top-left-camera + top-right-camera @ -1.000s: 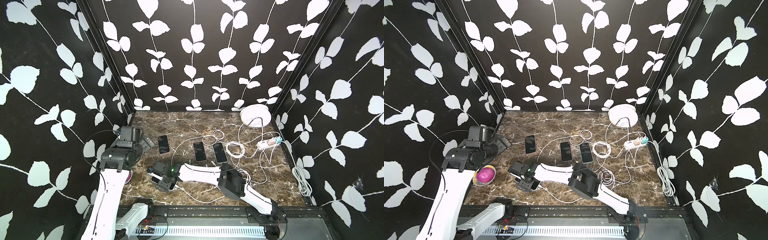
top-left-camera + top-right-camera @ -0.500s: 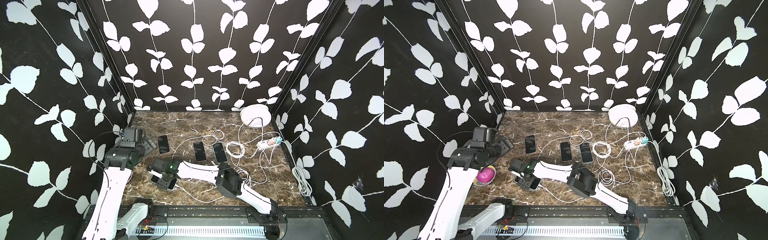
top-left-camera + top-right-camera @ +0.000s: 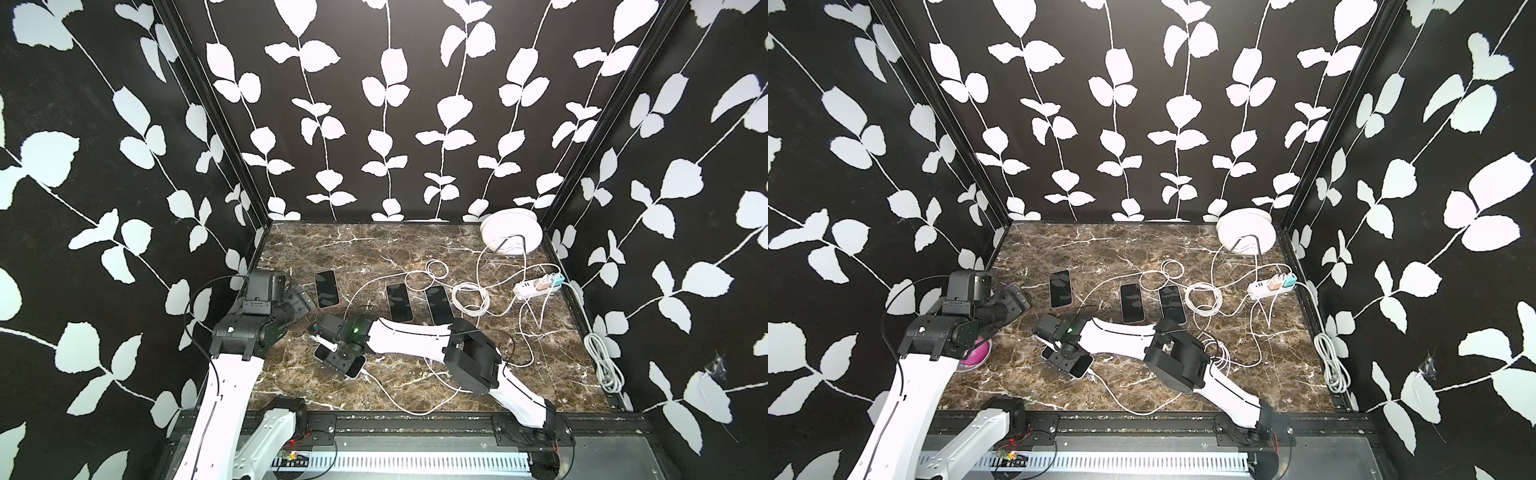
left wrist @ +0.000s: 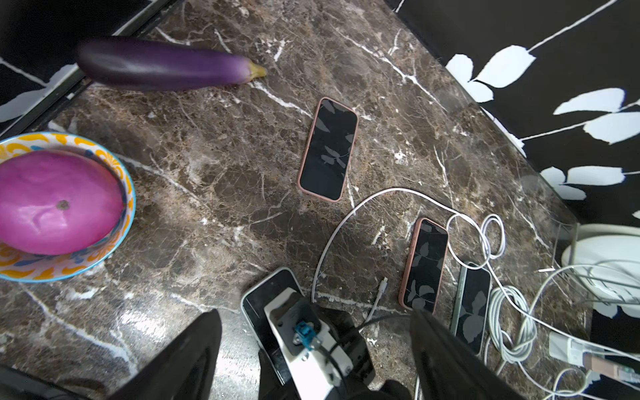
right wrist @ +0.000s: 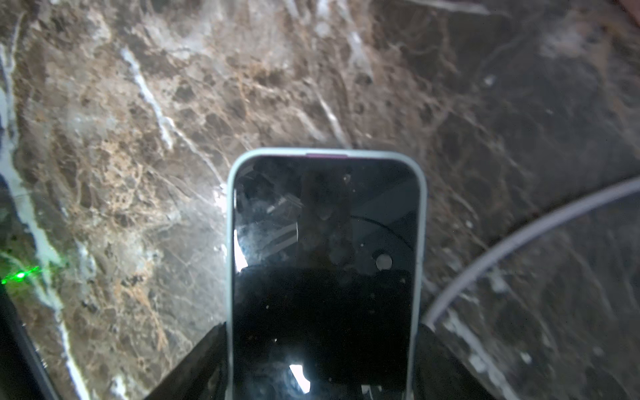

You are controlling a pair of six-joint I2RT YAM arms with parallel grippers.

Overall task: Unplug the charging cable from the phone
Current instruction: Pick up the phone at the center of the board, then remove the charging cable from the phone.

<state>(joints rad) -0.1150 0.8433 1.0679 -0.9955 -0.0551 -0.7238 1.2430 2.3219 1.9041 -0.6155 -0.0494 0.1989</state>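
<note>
Toward the front of the brown marble counter (image 3: 291, 374), the right arm's fingers (image 5: 201, 367) are closed against both long edges of the black-screened smartphone in a pale case (image 5: 325, 277), pinning it flat. The thin white charging cable (image 3: 415, 412) appears to leave the phone's near end still plugged in, though the port itself is hidden. Farther back on the left, the left arm's fingers (image 4: 194, 367) hang spread wide and empty, well apart from the plug, so bracing looks done and the grasp and pull remain.
</note>
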